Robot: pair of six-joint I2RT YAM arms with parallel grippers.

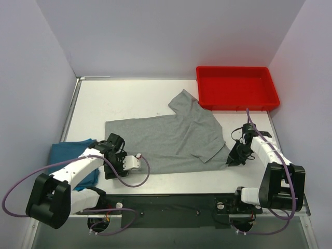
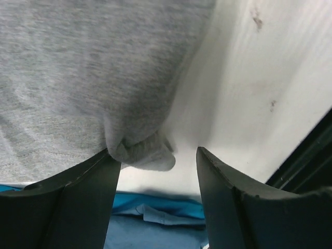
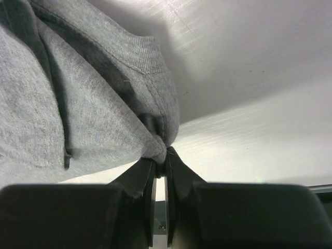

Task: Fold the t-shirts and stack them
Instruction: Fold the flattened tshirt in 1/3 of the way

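A grey t-shirt (image 1: 166, 137) lies spread across the middle of the white table (image 1: 129, 98), one sleeve pointing toward the back. My left gripper (image 1: 115, 146) is open at the shirt's near-left corner. In the left wrist view that bunched corner (image 2: 142, 150) rests against the left finger (image 2: 78, 197), with the gripper (image 2: 155, 155) unclosed around it. My right gripper (image 1: 233, 158) is shut on the shirt's near-right corner. In the right wrist view the gripper (image 3: 161, 154) pinches a fold of the grey cloth (image 3: 62, 114). A blue t-shirt (image 1: 70, 155) lies at the near left, partly under my left arm; it also shows in the left wrist view (image 2: 155, 220).
A red tray (image 1: 236, 68) stands at the back right, close to the shirt's far sleeve. Grey walls close in the table on the left, back and right. A black rail (image 1: 171, 199) runs along the near edge between the arm bases.
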